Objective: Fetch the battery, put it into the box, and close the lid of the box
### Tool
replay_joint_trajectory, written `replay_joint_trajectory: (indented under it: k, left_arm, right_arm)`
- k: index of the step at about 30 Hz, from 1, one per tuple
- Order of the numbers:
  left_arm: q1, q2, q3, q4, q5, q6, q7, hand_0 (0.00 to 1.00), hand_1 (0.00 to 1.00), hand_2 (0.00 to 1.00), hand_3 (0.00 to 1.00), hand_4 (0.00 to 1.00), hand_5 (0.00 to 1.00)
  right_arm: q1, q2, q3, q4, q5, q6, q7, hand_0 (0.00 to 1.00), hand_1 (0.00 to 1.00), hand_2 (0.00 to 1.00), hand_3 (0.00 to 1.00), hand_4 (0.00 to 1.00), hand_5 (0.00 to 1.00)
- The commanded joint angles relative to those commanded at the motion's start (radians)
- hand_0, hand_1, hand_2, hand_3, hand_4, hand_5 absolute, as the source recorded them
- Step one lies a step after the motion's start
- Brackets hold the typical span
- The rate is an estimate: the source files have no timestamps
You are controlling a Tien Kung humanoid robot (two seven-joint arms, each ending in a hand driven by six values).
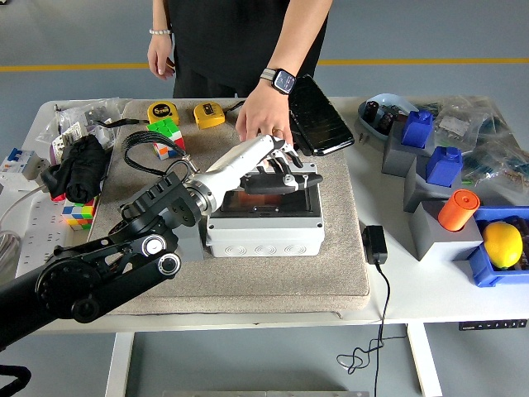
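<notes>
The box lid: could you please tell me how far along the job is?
Done: the orange battery lies inside the grey box. In hand: the left hand presses the clear lid down flat. Left: confirming it has latched, then withdrawing. A person's hand rests behind the box.

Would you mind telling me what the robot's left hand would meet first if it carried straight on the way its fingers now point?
Probably the black tablet: the left hand lies across the box lid pointing right and slightly away, though depth is unclear.

left hand [277, 169] flat on box lid [273, 192], person's hand [260, 124] behind
</notes>
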Motion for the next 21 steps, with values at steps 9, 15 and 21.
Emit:
replay_joint_trajectory:
  k: [9,15,21]
  left_arm:
    - [0.118,0.028,-0.226,0.004,-0.354,0.078,-0.321,0.411,0.560,0.544,0.548,0.962,0.703]
    - [0.186,0.067,-0.353,0.064,-0.421,0.090,-0.353,0.470,0.582,0.563,0.563,0.962,0.706]
    - [0.248,0.104,-0.456,0.106,-0.393,0.072,-0.348,0.564,0.624,0.598,0.591,0.964,0.688]
  right_arm:
    - [-0.001,0.002,-0.004,-0.003,0.005,0.001,-0.001,0.735,0.704,0.704,0.727,0.998,0.617]
    - [0.007,0.001,-0.010,-0.006,0.008,0.003,-0.004,0.736,0.703,0.705,0.728,0.998,0.617]
    - [0.014,-0.003,-0.009,-0.005,0.010,0.002,-0.004,0.735,0.703,0.704,0.730,0.998,0.617]
